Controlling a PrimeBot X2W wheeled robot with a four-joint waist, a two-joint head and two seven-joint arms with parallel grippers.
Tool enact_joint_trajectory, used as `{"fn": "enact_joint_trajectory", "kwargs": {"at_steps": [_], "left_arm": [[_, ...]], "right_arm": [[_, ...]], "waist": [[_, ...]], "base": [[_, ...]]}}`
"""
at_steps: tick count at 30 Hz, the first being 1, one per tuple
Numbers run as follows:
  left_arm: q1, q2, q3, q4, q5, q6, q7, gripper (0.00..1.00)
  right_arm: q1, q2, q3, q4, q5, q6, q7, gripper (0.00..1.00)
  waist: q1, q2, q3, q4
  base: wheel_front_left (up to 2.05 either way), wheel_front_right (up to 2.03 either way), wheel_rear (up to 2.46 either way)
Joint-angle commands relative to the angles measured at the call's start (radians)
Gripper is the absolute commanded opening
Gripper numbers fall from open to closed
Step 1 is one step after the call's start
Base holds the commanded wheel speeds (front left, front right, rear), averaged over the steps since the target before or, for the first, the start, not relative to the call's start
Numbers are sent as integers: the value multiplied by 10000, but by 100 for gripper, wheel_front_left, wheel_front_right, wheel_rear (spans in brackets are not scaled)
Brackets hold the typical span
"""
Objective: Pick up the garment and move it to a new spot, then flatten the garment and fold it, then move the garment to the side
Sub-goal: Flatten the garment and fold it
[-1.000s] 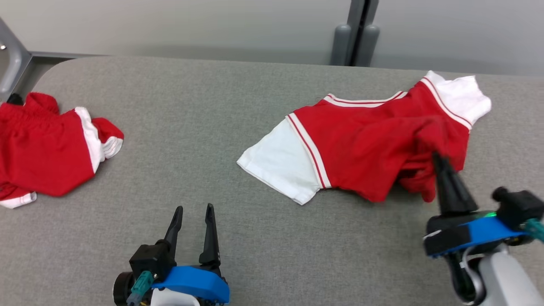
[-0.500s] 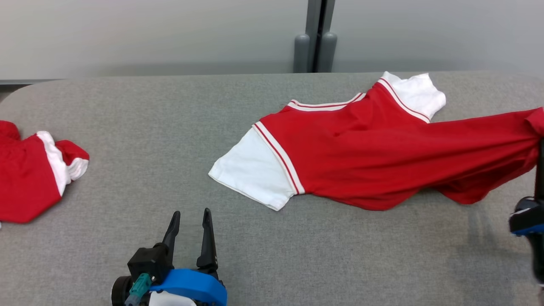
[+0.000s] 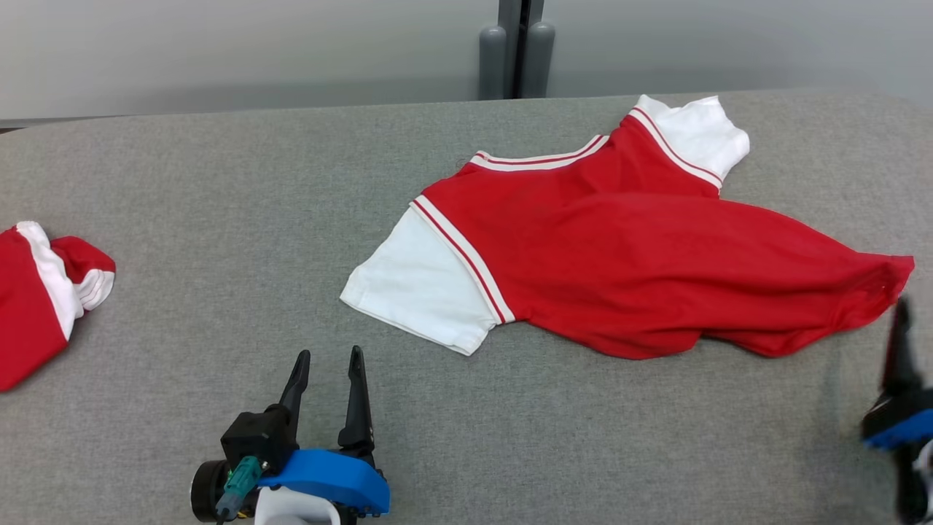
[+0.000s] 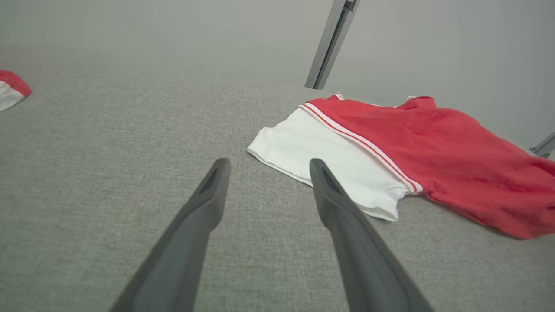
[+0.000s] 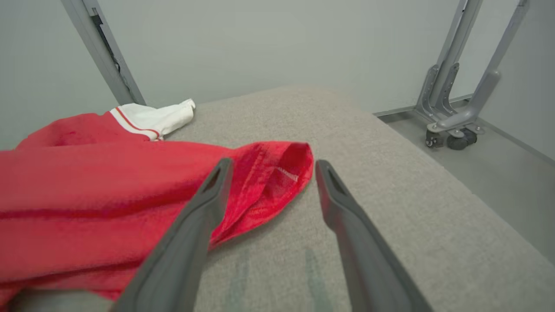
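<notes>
Garment point(image 3: 656, 270), a red shirt with white sleeves, is seen in the head view spread on the grey table point(image 3: 219, 204), right of centre. Its hem corner point(image 3: 885, 281) is drawn out toward the table's right end. That stretched lie is judged to serve the flattening step, though a ridge of loose cloth is left across the body, so it is not yet flat. A second red-and-white piece point(image 3: 36, 292) is kept well apart at the left edge. The left gripper point(image 3: 329, 354) is held low and near, its 2 fingers parted with nothing between them, apart from the near white sleeve point(image 3: 415, 292).

In the left wrist view, the parted fingers are pointed at bare table just short of that sleeve, a placing judged to keep it within easy reach.

In the right wrist view, the right gripper point(image 5: 273, 164) is shown with its 2 fingers spread wide and nothing clamped. The red corner lies on the table beyond and partly between them, untouched as far as can be told. This open stance is judged to suit either a fresh grip or a withdrawal. Which is meant cannot be told.
</notes>
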Motion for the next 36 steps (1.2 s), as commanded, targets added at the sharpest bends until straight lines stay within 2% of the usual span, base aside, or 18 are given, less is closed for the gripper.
{"fn": "enact_joint_trajectory", "kwargs": {"at_steps": [1, 5, 10, 17, 18, 21, 22, 23, 25, 26, 29, 30, 32, 36], "left_arm": [[-85, -4, 51, 16, 71, 40, -27, 100], [-105, -3, 101, 24, 96, -6, -27, 100], [-248, -3, 18, 22, 146, -33, -27, 100], [-349, -3, -145, 0, 160, 45, -27, 100], [-340, -3, -149, 3, 154, 48, -27, 100], [-360, -3, -130, -27, 178, 71, -27, 100], [-363, -5, -122, -37, 183, 75, -27, 100], [-368, -5, -119, -49, 192, 70, -27, 100], [-381, -3, -104, -56, 219, 59, -27, 100], [-383, -3, -93, -55, 230, 64, -27, 100], [-387, -5, -91, -26, 235, 87, -27, 100], [-403, -3, -95, -14, 237, 75, -27, 100], [-431, -3, -94, 8, 247, 77, -27, 100], [-477, -3, -121, 40, 268, 87, -27, 100]], "right_arm": [[389, 230, 161, -78, 68, 2, -32, 100], [1144, 642, 1214, -248, 184, 2, -33, 100], [1452, 738, 2484, -300, 582, 2, -34, 100], [1064, 717, 3233, -48, 1057, 2, -33, 100], [1026, 723, 3257, -23, 1088, 2, -34, 89], [919, 740, 3268, 118, 1210, 2, -33, 13], [860, 730, 3249, 149, 1249, 2, -33, 5], [811, 734, 3188, 174, 1302, 2, -33, 7], [785, 773, 3127, 229, 1389, 2, -33, 23], [761, 773, 3120, 256, 1410, 2, -33, 26], [614, 833, 2983, 357, 1498, 2, -33, 21], [563, 836, 2968, 388, 1491, 2, -33, 16], [506, 856, 2903, 452, 1518, 2, -33, 0], [435, 884, 2812, 416, 1530, 2, -33, 0]], "waist": [[-1, -2, -7, -37], [-1, -2, 46, -111], [-1, -2, 197, -78], [-1, -2, 357, 187], [-1, -2, 377, 229], [-1, -2, 441, 318], [-1, -2, 457, 336], [-1, -2, 479, 353], [-1, -2, 512, 373], [-1, -2, 528, 376], [-1, -2, 569, 358], [-1, -2, 584, 348], [-1, -2, 600, 330], [-1, -2, 588, 315]], "base": [[0, 0, 0], [0, 0, 0], [0, 0, 0], [0, 0, 0], [0, 0, 0], [0, 0, 0], [0, 0, 0], [0, 0, 0], [0, 0, 0], [0, 0, 0], [0, 0, 0], [0, 0, 0], [0, 0, 0], [0, 0, 0]]}}
